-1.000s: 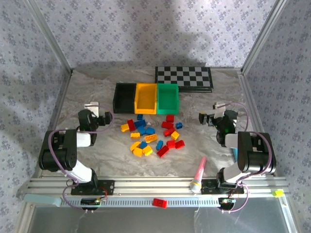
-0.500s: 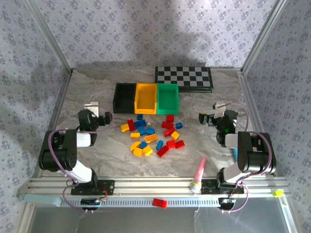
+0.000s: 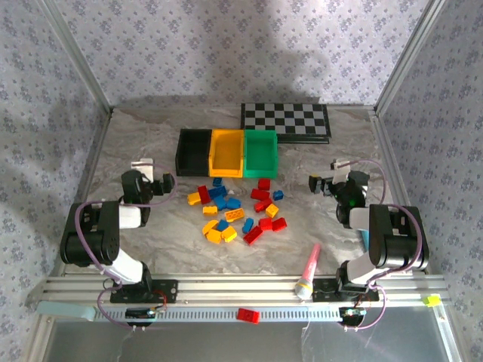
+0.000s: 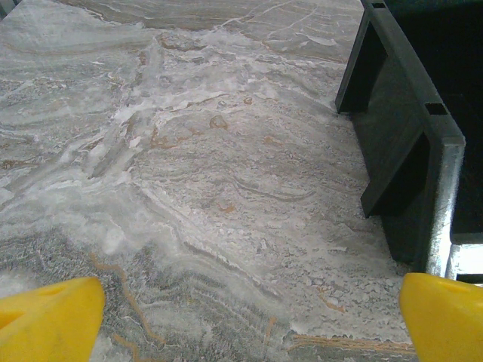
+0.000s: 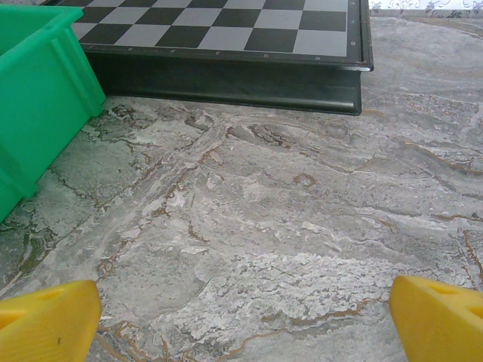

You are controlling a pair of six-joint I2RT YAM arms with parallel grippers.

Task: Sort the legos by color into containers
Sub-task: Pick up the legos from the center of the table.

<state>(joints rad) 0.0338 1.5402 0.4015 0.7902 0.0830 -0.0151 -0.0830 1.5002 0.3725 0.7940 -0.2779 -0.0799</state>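
Observation:
Several red, yellow and blue legos [image 3: 235,211] lie scattered on the marble table just in front of three bins in a row: black [image 3: 193,151], yellow [image 3: 227,152] and green [image 3: 260,151]. My left gripper [image 3: 167,183] rests low at the left of the pile, open, its yellow fingertips [image 4: 49,317] wide apart over bare marble, the black bin [image 4: 407,128] ahead on its right. My right gripper [image 3: 315,183] sits right of the pile, open, fingertips [image 5: 441,317] spread with nothing between, the green bin [image 5: 38,113] at its left.
A black-and-white checkerboard [image 3: 285,121] lies behind the bins, also ahead of the right wrist as a checkerboard [image 5: 226,45]. A pink microphone-like toy [image 3: 309,270] lies near the front right. One red brick [image 3: 247,315] sits on the front rail. Frame posts border both sides.

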